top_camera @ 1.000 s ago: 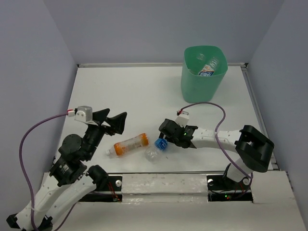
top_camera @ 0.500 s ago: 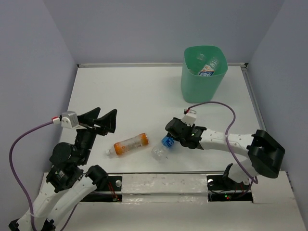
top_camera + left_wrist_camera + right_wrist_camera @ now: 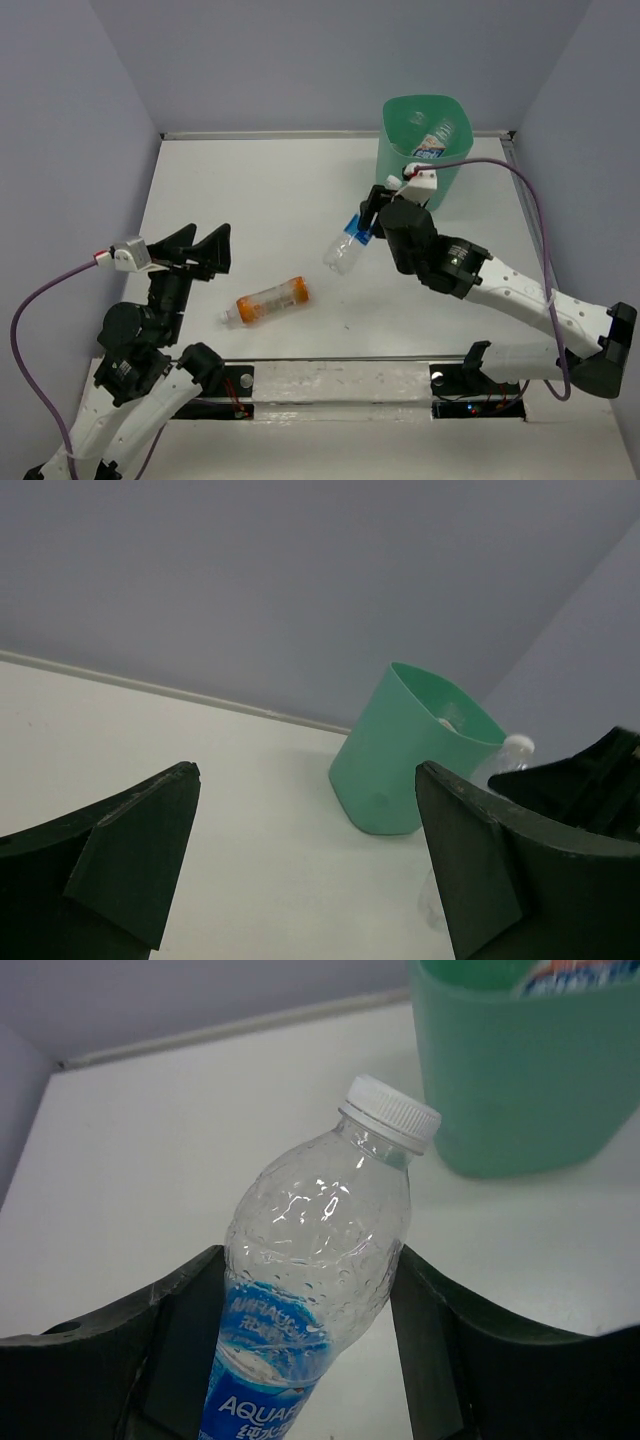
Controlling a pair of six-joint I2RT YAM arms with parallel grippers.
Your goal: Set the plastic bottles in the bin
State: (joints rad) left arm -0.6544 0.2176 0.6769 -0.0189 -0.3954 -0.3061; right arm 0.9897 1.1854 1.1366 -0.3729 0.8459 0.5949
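While the left gripper (image 3: 197, 250) hangs over the near-left part of the table (image 3: 250, 190) with its jaws spread wide and nothing between them, the right gripper (image 3: 368, 226) is pinching a blue-labelled bottle (image 3: 345, 250) and holding it up off the surface. Its fingers (image 3: 175, 1340) press on either side of the labelled lower half, so the clear shoulder and white cap stick out past the fingertips at a tilt. The bin (image 3: 408, 180) stands at the far right, just behind this gripper, and in the right wrist view its green wall sits beyond the cap. Another bottle (image 3: 436, 140) already lies inside it. An orange-labelled bottle (image 3: 270, 298) lies on its side near the front of the table, closer to the left gripper and touched by neither.
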